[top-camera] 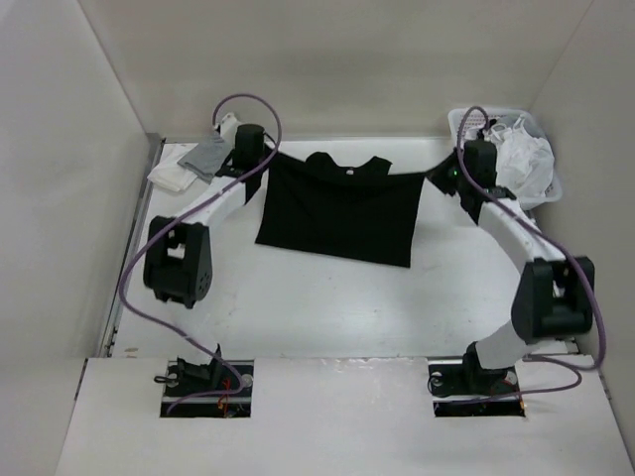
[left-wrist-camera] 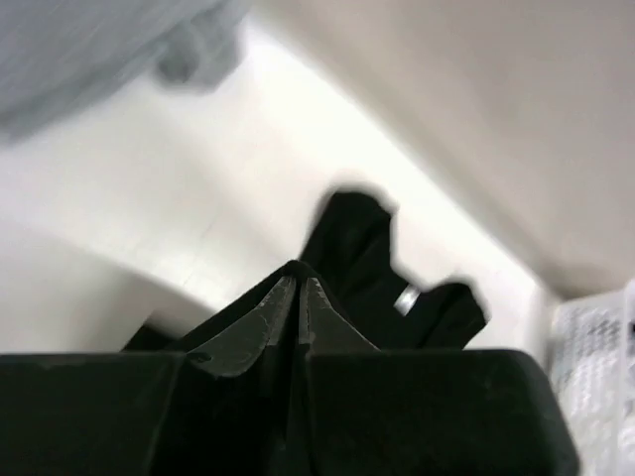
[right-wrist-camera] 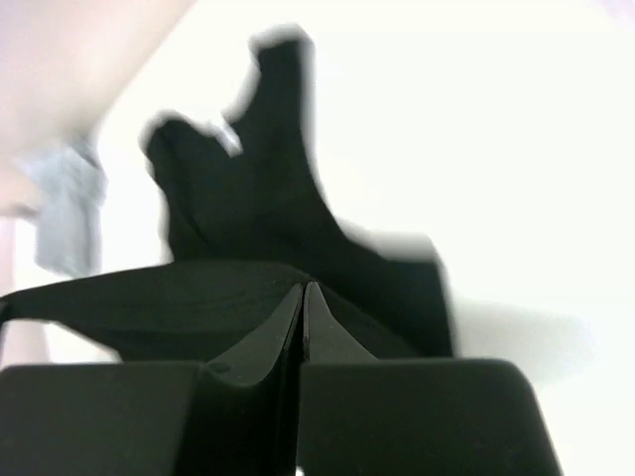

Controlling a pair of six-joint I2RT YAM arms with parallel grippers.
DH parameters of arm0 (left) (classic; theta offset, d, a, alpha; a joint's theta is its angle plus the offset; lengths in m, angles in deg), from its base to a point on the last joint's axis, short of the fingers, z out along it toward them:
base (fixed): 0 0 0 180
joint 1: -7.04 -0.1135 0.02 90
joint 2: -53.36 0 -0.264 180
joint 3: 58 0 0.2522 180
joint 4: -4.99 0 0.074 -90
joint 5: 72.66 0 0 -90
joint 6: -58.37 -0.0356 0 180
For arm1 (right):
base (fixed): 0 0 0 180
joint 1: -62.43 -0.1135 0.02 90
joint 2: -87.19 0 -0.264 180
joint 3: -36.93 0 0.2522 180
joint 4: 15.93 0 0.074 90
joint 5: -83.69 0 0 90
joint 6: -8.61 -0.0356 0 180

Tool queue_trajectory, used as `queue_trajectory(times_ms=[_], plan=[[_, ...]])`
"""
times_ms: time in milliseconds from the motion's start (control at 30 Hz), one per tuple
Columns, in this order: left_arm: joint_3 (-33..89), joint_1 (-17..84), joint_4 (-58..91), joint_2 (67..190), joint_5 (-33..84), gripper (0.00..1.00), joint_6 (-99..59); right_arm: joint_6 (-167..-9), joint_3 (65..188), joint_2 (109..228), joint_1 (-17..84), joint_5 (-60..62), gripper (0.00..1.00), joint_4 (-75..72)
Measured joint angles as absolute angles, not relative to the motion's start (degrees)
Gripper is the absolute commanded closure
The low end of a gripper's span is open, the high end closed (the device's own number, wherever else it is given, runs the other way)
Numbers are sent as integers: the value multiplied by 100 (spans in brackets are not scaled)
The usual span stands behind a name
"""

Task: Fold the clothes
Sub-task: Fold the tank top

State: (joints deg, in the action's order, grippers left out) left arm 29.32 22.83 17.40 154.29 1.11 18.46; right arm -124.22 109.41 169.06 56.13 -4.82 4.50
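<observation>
The black T-shirt [top-camera: 337, 213] lies spread at the far middle of the worktop [top-camera: 327, 307], with one edge pulled taut between the two hands. The left hand [top-camera: 266, 164] is pinched tight on the shirt's left corner, and the right hand [top-camera: 437, 177] is pinched tight on its right corner. A grey garment [top-camera: 206, 157] lies in the far left corner. A basket [top-camera: 544, 188] of white garments [top-camera: 521, 159] stands far right.

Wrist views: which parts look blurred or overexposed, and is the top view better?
Left wrist view: black T-shirt soft-edged, grey garment fully out of focus; right wrist view: table washed out white, T-shirt edges smeared; top view: sharp, evenly lit.
</observation>
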Motion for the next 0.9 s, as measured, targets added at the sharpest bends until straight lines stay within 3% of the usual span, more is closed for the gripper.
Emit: queue_trajectory(times_ms=[100,133,233,333,433,600,633,733,900], plan=[[4486,2194,1727,16574,201,94,1708,-12341,12334,18119,5899,-110,100,254],[5000,2165,1795,16939,229,86,1667,-12328,12812,18508,5978,-27,95,236],[6322,2089,1976,17914,349,64,1560,-12339,14045,19539,6111,104,68,241],[6617,1986,2169,18281,472,61,1520,-12317,14681,20259,6185,163,60,243],[5538,1886,2011,17868,494,63,1498,-12319,14106,20272,6190,163,60,236],[2119,1846,1437,15918,389,63,1597,-12374,11446,19111,5923,-12,98,-207],[1593,1883,1336,15542,386,63,1654,-12405,10944,18790,5801,-42,100,-310],[648,1990,1006,14878,487,62,1796,-12492,9792,17841,5379,-141,99,-618],[117,2019,656,14795,765,60,1933,-12593,8747,16853,5143,-326,79,-1187]])
